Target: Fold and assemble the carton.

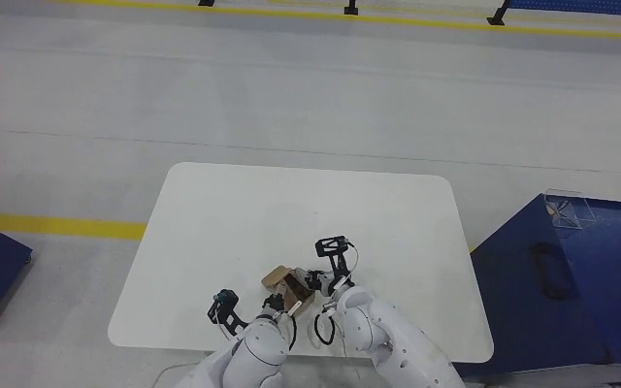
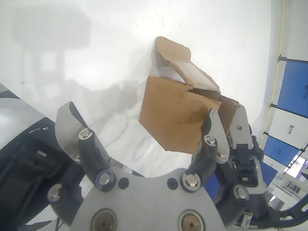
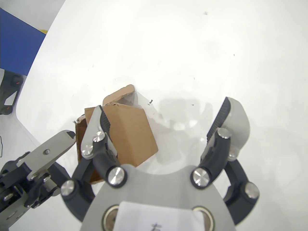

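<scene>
- Nearest the robot, the left claw (image 2: 140, 110) stands wide open and grips nothing; one of its fingers (image 2: 213, 123) lies against the near brown panel of the carton (image 2: 168, 106); the other hangs well apart over bare tabletop (image 1: 291, 204).
- Just beside it, the right claw (image 3: 164, 111) is likewise spread and empty; one of its fingers (image 3: 96, 126) rests at the carton's upper corner; the other is off to the side, away from the cardboard.
- The two inner fingers sit on either side of the same carton wall; whether either one presses on it, I cannot tell.
- The carton sits on the tabletop close to the robot's edge, between the two claws; it is partly raised into a box, walls up, though it looks skewed rather than square.
- Farther out, its end flap (image 2: 173, 49) stands loose and unfolded; a second flap beside it carries a pale strip of tape and a ragged edge.
- As I judge it, the step in hand is squaring the body before the open end is closed; the task seems no more than midway, since no flap is tucked.
- The next move likely calls for one claw to brace the body while the other pushes a loose flap down and inward; the cardboard looks worn, so it may buckle off its crease; the light box may also slide on the smooth tabletop unless it is held.
</scene>
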Robot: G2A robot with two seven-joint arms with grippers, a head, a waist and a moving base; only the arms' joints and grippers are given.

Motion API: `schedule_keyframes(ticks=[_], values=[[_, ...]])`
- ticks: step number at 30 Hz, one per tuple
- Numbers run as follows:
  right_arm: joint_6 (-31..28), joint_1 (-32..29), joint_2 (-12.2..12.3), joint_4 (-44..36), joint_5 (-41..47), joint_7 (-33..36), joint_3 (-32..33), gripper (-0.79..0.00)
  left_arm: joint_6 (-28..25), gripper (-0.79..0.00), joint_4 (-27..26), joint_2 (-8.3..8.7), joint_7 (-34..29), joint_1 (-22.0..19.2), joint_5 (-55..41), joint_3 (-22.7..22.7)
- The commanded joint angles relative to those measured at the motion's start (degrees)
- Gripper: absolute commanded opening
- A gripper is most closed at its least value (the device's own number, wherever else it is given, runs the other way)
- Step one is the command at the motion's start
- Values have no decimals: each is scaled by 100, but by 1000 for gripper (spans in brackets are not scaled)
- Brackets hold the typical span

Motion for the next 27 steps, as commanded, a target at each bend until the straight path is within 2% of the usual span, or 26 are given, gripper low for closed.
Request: schedule_keyframes(ticks=[1,7,10,16,19,21,23,27], values=[[30,47,-28,62,-66,31,-54,0,0,0,22,67,0,-76,-154,41],[73,138,-110,252,-78,85,-137,0,0,0,390,217,0,-381,-587,330],[39,149,-127,315,-85,105,-109,0,0,0,416,274,1,-578,-875,452],[-44,80,-140,278,-59,-89,50,0,0,0,138,385,1,-762,-1065,609],[-125,-16,-134,127,76,-309,219,0,0,0,-196,428,1,-660,-1104,407],[-521,-139,-99,-55,347,-308,411,0,0,0,-396,461,1,-479,-1211,162],[-1391,-337,0,-281,752,-77,759,0,-105,0,-560,492,106,-273,-986,-102],[-2783,-934,254,-568,679,-39,1573,0,-756,0,-955,446,756,283,-1032,-634]])
